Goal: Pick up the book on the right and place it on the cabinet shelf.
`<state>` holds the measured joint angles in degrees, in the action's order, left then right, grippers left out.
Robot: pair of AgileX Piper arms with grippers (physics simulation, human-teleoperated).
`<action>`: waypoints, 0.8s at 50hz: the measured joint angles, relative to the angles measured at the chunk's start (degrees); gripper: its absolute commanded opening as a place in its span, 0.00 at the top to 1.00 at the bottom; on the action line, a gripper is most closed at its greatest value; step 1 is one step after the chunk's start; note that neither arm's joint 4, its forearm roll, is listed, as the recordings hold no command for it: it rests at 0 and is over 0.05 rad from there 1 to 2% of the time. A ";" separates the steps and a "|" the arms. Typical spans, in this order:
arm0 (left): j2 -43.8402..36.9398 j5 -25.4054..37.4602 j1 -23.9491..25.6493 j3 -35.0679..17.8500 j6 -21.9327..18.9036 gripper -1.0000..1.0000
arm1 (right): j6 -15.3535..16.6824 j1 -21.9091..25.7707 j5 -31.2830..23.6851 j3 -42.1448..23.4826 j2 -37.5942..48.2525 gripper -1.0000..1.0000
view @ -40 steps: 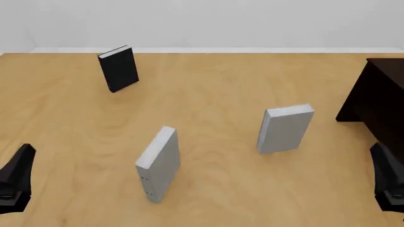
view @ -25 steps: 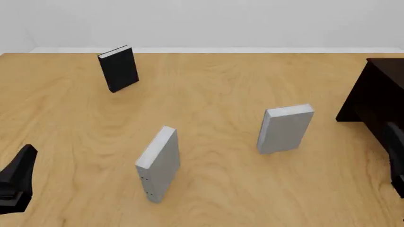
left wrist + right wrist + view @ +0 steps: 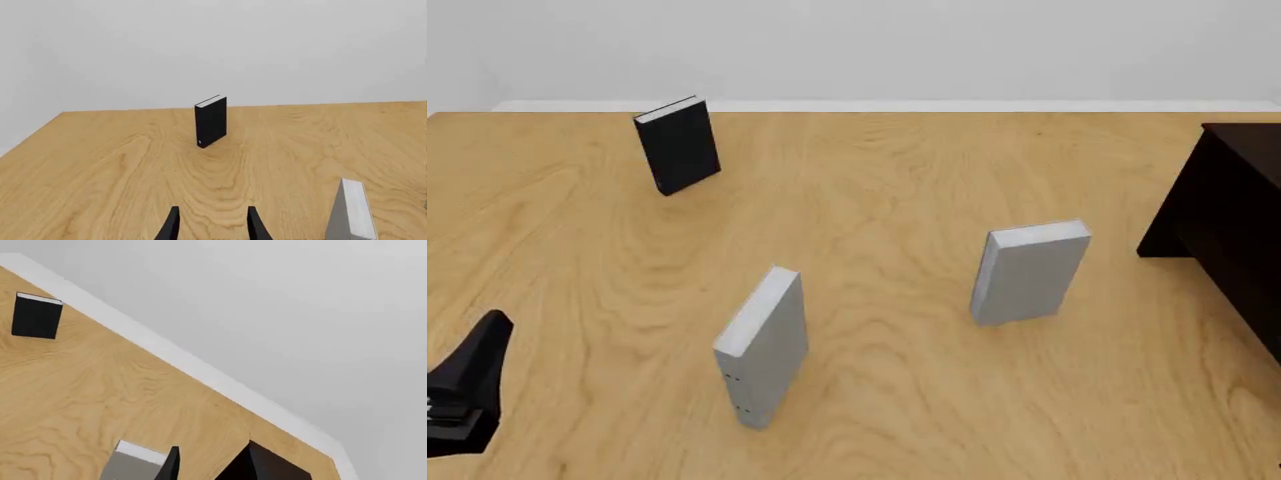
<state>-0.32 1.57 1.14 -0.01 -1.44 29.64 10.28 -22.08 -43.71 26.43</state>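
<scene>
From the front camera I see the book (image 3: 1030, 272) standing upright on the wooden table (image 3: 881, 180), on the right half, its broad grey cover facing me and its paler page edge on top; nothing touches it. The dark cabinet (image 3: 1228, 215) sits at the table's right edge, beyond and to the right of the book and apart from it; I cannot make out the shelf itself from here. A second grey book (image 3: 761, 347) stands nearer to me, left of centre, with small dark dots low on its narrow edge; a black book (image 3: 678, 144) stands upright far back on the left.

My left gripper (image 3: 461, 385) shows at the lower left of the front view, low over the table and well apart from every book; in its own wrist view the left gripper (image 3: 212, 227) has its fingers spread with bare wood between them, holding nothing.

My right gripper (image 3: 210, 465) is out of the front view; its wrist camera shows two dark finger tips apart with nothing between them, the book's pale top (image 3: 137, 455) just beside one finger in that picture.
</scene>
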 measured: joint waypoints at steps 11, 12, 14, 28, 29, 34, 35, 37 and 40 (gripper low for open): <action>-0.28 0.11 0.17 0.00 -0.32 0.00 | 6.06 2.95 -6.58 -9.54 6.97 0.00; -0.36 0.09 0.18 0.00 -0.35 0.00 | 6.45 3.23 -7.20 -10.37 7.59 0.00; -0.49 0.05 0.20 -0.01 -0.40 0.00 | 7.59 3.73 -8.52 -11.92 8.81 0.00; -1.05 -0.04 0.10 -0.02 -0.58 0.00 | 15.25 6.13 -18.72 -21.50 16.61 0.00; -1.08 -0.04 0.10 -0.02 -0.60 0.00 | 15.80 6.21 -19.39 -21.96 17.08 0.00; -1.15 0.00 0.10 -0.02 -0.75 0.00 | 18.46 6.42 -22.56 -23.96 19.32 0.00; -1.15 0.01 0.10 -0.02 -0.77 0.00 | 18.94 6.44 -23.12 -24.33 19.74 0.00; -1.14 0.00 0.07 -0.01 -0.84 0.00 | 19.89 6.48 -24.18 -25.09 20.58 0.00; -1.11 0.01 0.02 -0.01 -0.94 0.00 | 21.17 6.61 -25.78 -26.25 21.84 0.00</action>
<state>-1.43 1.58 1.17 -0.02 -2.38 50.82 16.88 -47.86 -69.96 48.26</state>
